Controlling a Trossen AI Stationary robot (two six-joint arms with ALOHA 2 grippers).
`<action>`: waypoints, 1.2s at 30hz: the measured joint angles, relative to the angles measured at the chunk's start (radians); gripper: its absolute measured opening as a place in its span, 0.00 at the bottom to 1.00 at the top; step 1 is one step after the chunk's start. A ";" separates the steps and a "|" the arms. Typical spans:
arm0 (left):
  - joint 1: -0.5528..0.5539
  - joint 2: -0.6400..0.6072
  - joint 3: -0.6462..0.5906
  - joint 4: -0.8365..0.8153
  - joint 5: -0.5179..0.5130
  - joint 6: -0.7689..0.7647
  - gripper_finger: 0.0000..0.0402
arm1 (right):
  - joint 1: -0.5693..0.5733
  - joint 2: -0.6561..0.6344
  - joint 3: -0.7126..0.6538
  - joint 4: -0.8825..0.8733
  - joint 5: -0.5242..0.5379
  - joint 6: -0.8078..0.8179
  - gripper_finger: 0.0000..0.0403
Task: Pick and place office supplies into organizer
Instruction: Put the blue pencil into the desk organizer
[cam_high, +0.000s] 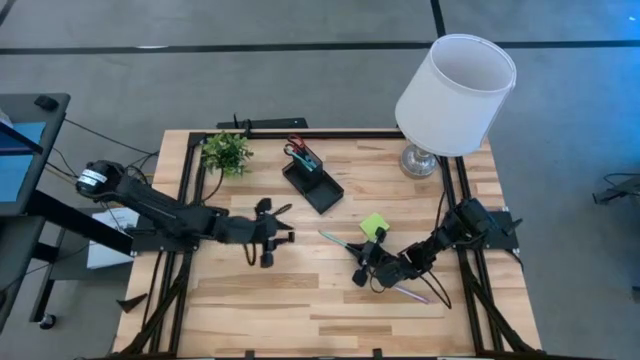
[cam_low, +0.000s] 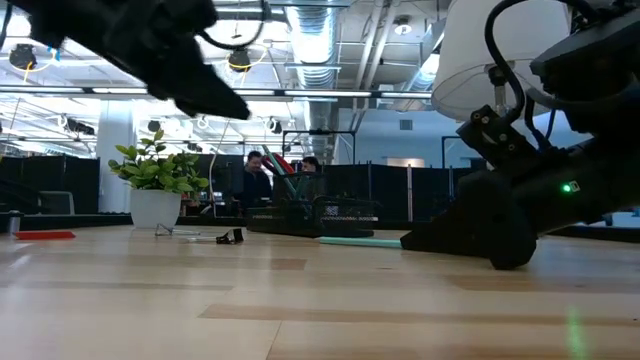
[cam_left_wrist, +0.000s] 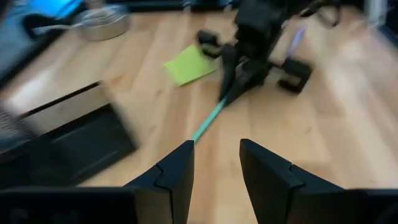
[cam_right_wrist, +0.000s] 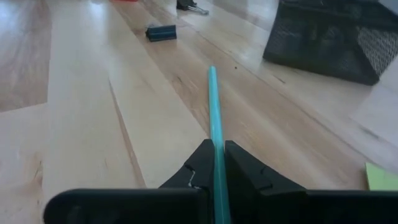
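Observation:
The teal pen (cam_high: 338, 241) lies slanted on the wood between the two grippers. My right gripper (cam_high: 362, 262) is low at the pen's near-right end and shut on it. The lime-green sticky-note pad (cam_high: 374, 224) lies flat just beyond that gripper. The black organizer (cam_high: 312, 180) stands toward the table's far side, with red-handled scissors (cam_high: 297, 148) in its taller cup. A pink pen (cam_high: 410, 292) lies under the right arm. My left gripper (cam_high: 278, 238) hovers open left of the teal pen, raised off the table (cam_low: 225, 105), touching nothing. My right gripper (cam_right_wrist: 215, 146) pinches the teal pen near its end (cam_right_wrist: 216, 134) between the two fingers. The fingers come in low and almost level from the table's near-right, lying along the pen. The pen (cam_low: 360, 241) runs out ahead of them, level at the tabletop; whether it is lifted I cannot tell.
A white-shaded lamp (cam_high: 455, 95) stands at the far right corner and a small potted plant (cam_high: 226, 152) at the far left. A small dark clip (cam_right_wrist: 161, 32) and another small bit (cam_low: 232, 237) lie on the wood beyond the pen. Bare wood spreads along the near edge.

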 joint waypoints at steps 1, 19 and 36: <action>0.018 0.037 0.001 0.057 0.041 0.002 0.31 | -0.002 0.000 0.000 0.015 0.002 -0.024 0.06; 0.105 0.476 0.303 0.023 0.151 0.578 0.34 | -0.050 0.002 0.000 0.138 -0.025 -0.162 0.03; 0.141 0.729 0.604 -0.212 0.144 0.657 0.50 | -0.031 -0.001 0.003 0.180 -0.026 -0.176 0.05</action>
